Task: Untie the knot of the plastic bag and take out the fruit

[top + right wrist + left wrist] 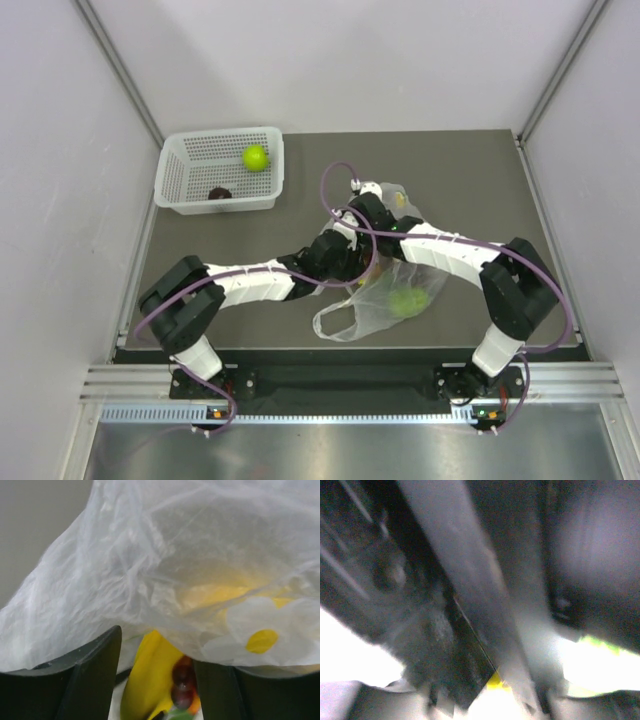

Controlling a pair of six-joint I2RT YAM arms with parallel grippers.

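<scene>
The plastic bag (385,290), thin crinkled clear film printed with white flowers (262,640), lies right of and nearer than the white perforated basket (190,165), its long axis running far-right to near-left, handle loop (335,322) pointing near-left, a round green fruit (408,302) inside. Only the right wrist view shows a smooth yellow banana (150,675) and glossy dark grapes (182,686) under the film, between the parted, unclamped fingers of the right gripper (155,670). The left gripper (352,265) is at the bag's basket-side edge; its own view is too blurred to tell released from clenched
</scene>
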